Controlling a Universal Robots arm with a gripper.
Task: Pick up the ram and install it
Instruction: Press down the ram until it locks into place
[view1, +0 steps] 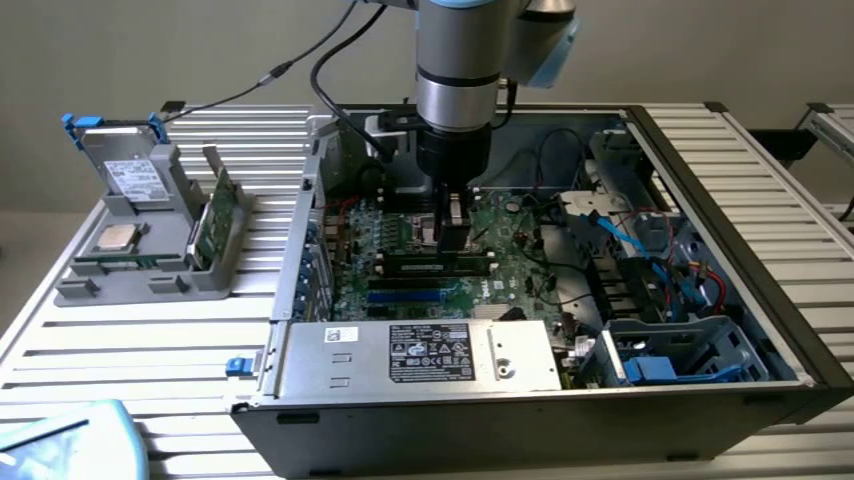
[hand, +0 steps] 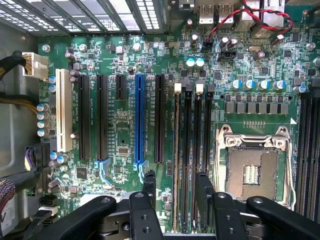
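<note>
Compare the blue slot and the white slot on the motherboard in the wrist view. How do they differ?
Colour: the blue slot is bright blue, the white slot cream-white. Width: the blue slot is slimmer, the white slot wider. Place: the blue slot sits between black slots, while the white slot ends the row. Both are empty and run parallel on the motherboard.

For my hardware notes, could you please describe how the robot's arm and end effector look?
The arm is a silver-grey cylinder with a pale blue joint cap, with black cables running beside it. Its end effector is black, with dark, boxy fingers on rounded, bolted black linkages.
</note>
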